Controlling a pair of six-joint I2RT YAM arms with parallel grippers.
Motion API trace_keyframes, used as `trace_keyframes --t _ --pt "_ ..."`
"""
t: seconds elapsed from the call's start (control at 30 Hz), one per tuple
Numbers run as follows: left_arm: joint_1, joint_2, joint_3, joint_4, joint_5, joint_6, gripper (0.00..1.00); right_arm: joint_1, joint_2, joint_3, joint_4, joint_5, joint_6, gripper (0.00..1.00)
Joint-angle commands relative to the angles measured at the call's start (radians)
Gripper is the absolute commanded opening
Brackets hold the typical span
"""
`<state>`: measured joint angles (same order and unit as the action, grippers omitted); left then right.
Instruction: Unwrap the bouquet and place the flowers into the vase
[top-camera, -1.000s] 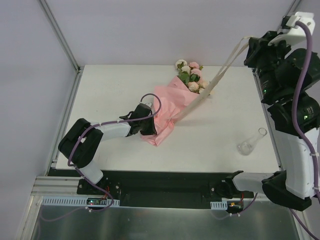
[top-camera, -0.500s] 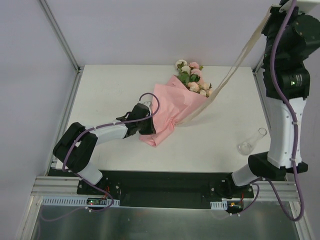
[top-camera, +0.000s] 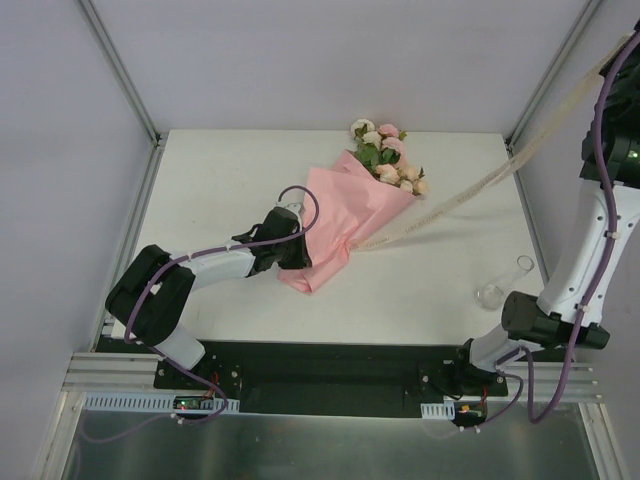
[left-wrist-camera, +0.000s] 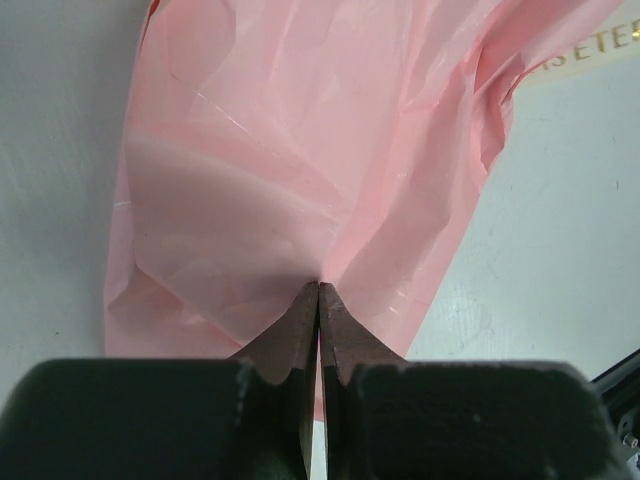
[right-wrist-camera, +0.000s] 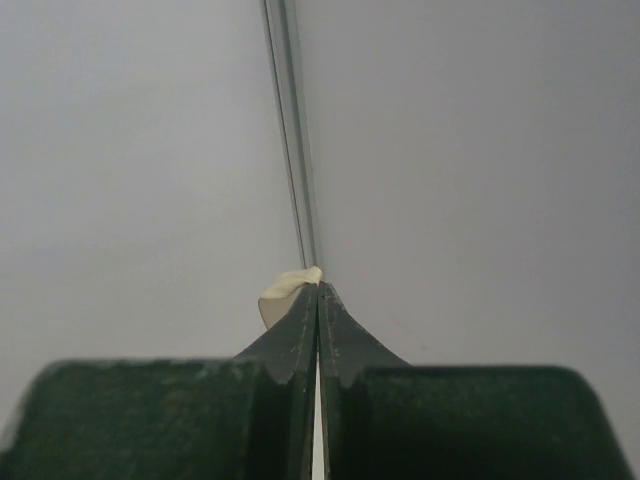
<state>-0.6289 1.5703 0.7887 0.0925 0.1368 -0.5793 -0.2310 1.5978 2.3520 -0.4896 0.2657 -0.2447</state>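
- L gripper: fingers pressed together, pinching the pink wrapping paper at the bouquet's near end, mid-table.
- Flowers are poking out the far end, not yet unwrapped.
- Cream ribbon is stretching from the bouquet up to the far right.
- Vase is sitting near right, well apart.
- R gripper: fingers closed tight, pinching the ribbon end.
- Step: pulling the ribbon off. Next, prob.: freeing & dropping it, then opening the paper.
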Motion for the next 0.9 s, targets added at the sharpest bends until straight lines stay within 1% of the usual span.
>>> trace_keyframes --t 0.0,0.2,0.33,0.4,0.5,0.53,0.6,0.63,0.67,0.7,0.73,0.8,0.83,0.87 --pt "-0.006 -0.029 -0.005 0.024 -0.005 0.024 0.00 -0.031 -0.090 0.007 0.065 -0.071 0.007 0.00" --pt "-0.006 -0.033 -0.009 0.030 -0.002 0.026 0.00 -0.062 -0.107 0.004 0.066 -0.065 -0.008 0.01" --pt "-0.006 -0.033 -0.011 0.033 0.003 0.029 0.00 -0.076 -0.114 -0.029 0.106 -0.121 -0.018 0.00" --pt "-0.006 -0.033 -0.013 0.035 0.004 0.027 0.00 -0.076 -0.101 -0.036 0.108 -0.143 -0.002 0.00" --pt "-0.006 -0.039 -0.020 0.041 0.001 0.027 0.00 -0.076 -0.087 -0.074 0.114 -0.186 0.074 0.00" --pt "-0.006 -0.042 -0.022 0.044 -0.002 0.026 0.00 -0.076 -0.085 -0.121 0.115 -0.218 0.132 0.00" --pt "-0.006 -0.050 -0.028 0.049 -0.002 0.026 0.00 -0.074 -0.085 -0.176 0.121 -0.261 0.198 0.01" --pt "-0.006 -0.050 -0.028 0.049 -0.002 0.024 0.00 -0.074 -0.085 -0.238 0.129 -0.345 0.229 0.00" --pt "-0.006 -0.053 -0.028 0.050 0.003 0.025 0.00 -0.071 -0.090 -0.278 0.135 -0.368 0.293 0.00" --pt "-0.006 -0.055 -0.028 0.050 0.009 0.029 0.00 -0.070 -0.101 -0.318 0.153 -0.385 0.317 0.00" --pt "-0.006 -0.056 -0.026 0.052 0.017 0.033 0.00 -0.068 -0.110 -0.409 0.166 -0.405 0.343 0.00" --pt "-0.006 -0.056 -0.017 0.055 0.050 0.050 0.00 -0.068 -0.140 -0.488 0.186 -0.410 0.375 0.00" --pt "-0.006 -0.055 -0.013 0.053 0.063 0.056 0.00 -0.068 -0.150 -0.535 0.184 -0.387 0.380 0.00" --pt "-0.006 -0.055 -0.006 0.053 0.079 0.062 0.01 -0.070 -0.160 -0.615 0.184 -0.373 0.383 0.01"
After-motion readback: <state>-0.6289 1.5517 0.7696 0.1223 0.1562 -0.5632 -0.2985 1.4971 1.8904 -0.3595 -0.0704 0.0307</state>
